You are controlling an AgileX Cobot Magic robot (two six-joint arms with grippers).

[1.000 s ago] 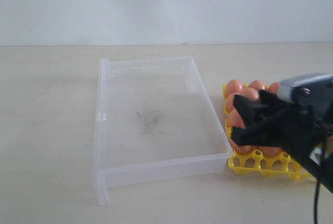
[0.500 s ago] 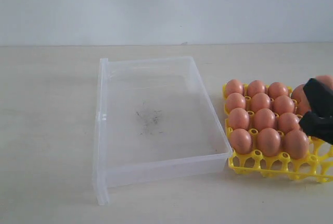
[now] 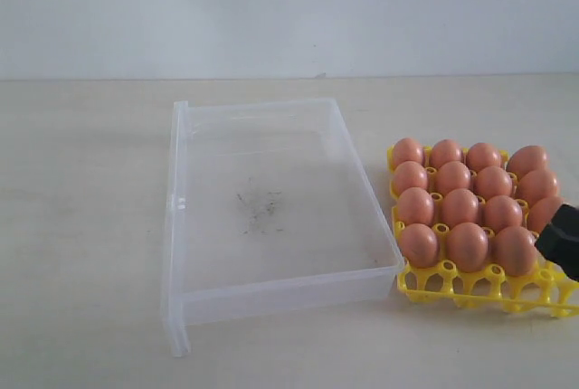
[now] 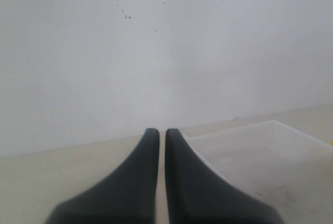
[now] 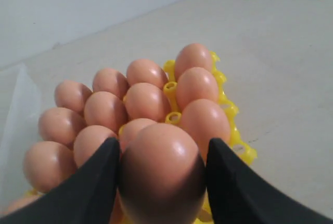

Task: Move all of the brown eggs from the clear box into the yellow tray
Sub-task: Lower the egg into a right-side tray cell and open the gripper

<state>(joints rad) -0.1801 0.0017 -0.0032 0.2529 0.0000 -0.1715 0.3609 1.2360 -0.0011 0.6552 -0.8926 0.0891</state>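
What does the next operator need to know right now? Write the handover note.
Left gripper: shut, empty, near the clear box.
Right gripper: appears shut on one brown egg, by the yellow tray's right edge.
Done: the box holds only dark specks; fifteen brown eggs sit in the tray.
Left: seat the held egg in a free cup, then release.

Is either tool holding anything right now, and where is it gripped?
The right tool holds one brown egg, pinched across its two sides; the left tool holds nothing.
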